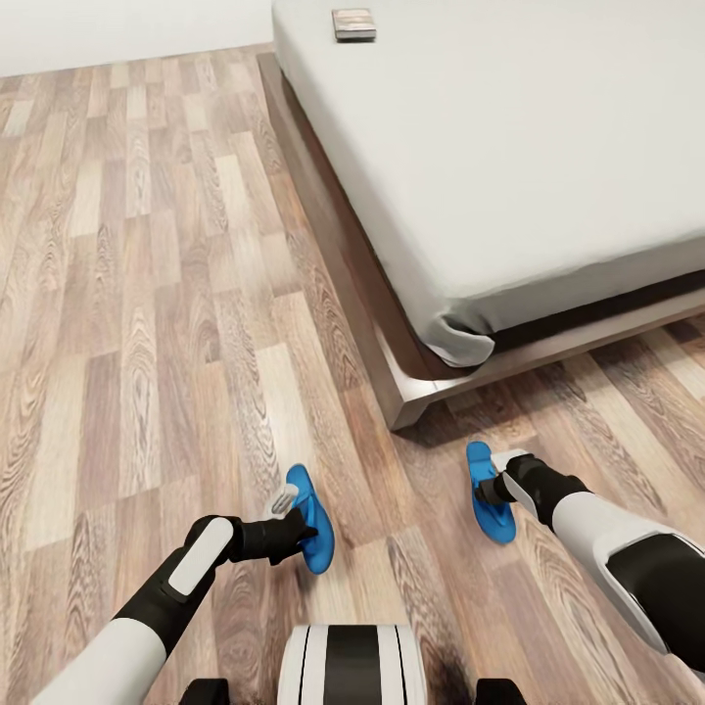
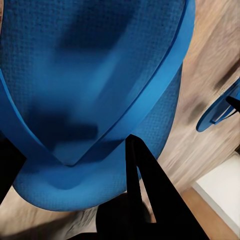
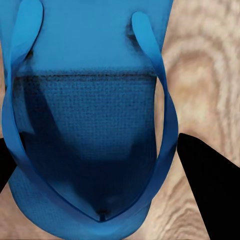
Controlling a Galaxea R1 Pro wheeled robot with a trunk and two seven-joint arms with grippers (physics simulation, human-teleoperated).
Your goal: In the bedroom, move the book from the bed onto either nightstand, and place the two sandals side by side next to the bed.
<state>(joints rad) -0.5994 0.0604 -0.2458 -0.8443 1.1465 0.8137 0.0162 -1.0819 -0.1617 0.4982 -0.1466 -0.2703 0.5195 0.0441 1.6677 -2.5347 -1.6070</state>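
Note:
Two bright blue sandals are in view off the bed's [image 1: 509, 147] corner. My left gripper [image 1: 305, 529] is shut on the left sandal [image 1: 313, 517], which tilts on its edge; in the left wrist view one dark finger [image 2: 141, 190] crosses this sandal [image 2: 90, 100]. The right sandal [image 1: 488, 494] is held just off the floor between my right gripper's fingers, with a finger [image 3: 212, 185] at its edge. The book [image 1: 353, 23] rests far back on the pale mattress. No nightstand is in view.
The bed's dark wooden frame corner [image 1: 406, 406] juts out just beyond the sandals. Open plank floor [image 1: 137, 294] stretches to the left up to a white wall [image 1: 117, 29]. The other sandal [image 2: 216, 112] and the bed [image 2: 220, 187] appear in the left wrist view.

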